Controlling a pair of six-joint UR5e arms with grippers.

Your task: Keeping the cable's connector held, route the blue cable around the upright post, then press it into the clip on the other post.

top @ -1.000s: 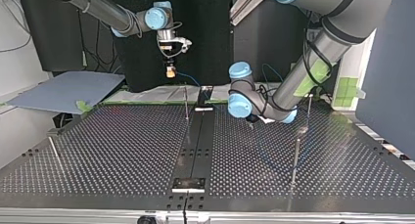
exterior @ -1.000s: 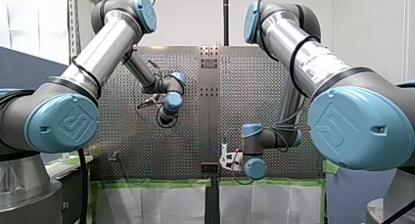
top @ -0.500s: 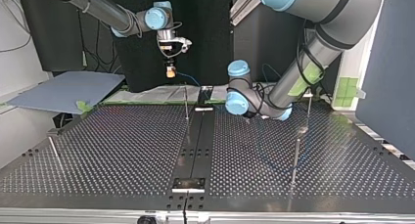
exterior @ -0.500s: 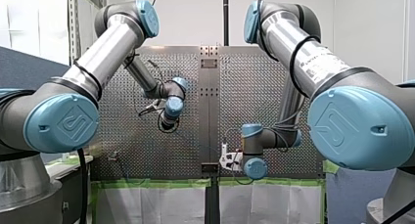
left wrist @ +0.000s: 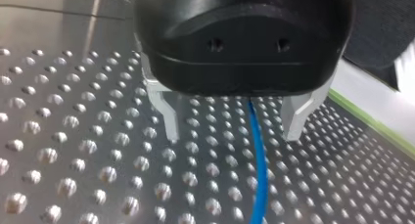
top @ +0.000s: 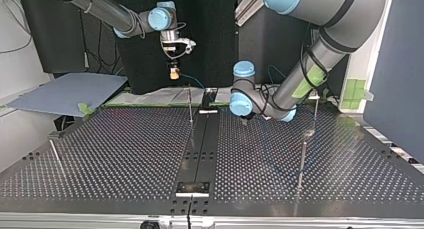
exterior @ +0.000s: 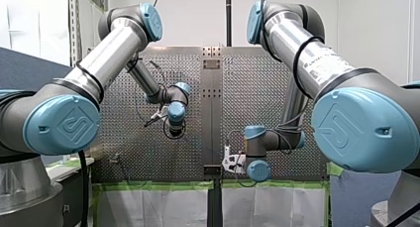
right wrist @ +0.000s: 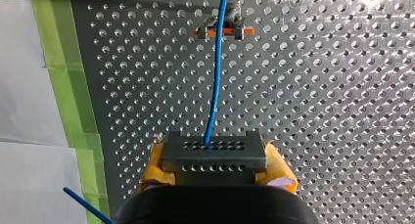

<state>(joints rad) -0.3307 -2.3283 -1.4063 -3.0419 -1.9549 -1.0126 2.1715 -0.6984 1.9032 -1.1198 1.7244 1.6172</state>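
Note:
In the right wrist view my right gripper (right wrist: 215,177), with yellow pads, is shut on the dark connector (right wrist: 214,155). The blue cable (right wrist: 215,82) runs ahead from it and passes over a small metal clip with an orange bar (right wrist: 224,32). In the top view this gripper (top: 173,73) hangs above the table's far edge. My left gripper (left wrist: 231,123) hovers low over the perforated plate, its metal fingers (left wrist: 166,116) open, and the blue cable (left wrist: 258,160) runs between them untouched. The top view shows it (top: 245,120) right of the centre strip.
Thin upright posts stand near the centre strip (top: 190,106), at the top view's right (top: 302,159) and far right (top: 316,111), and at its left (top: 55,156). Green tape (right wrist: 73,87) lines the plate's edge. A grey board (top: 70,91) lies off the table's far left corner.
My left arm has swung toward the centre strip, leftward in the top view, and its gripper now sits lower in the front view. My right arm has held still with the connector.

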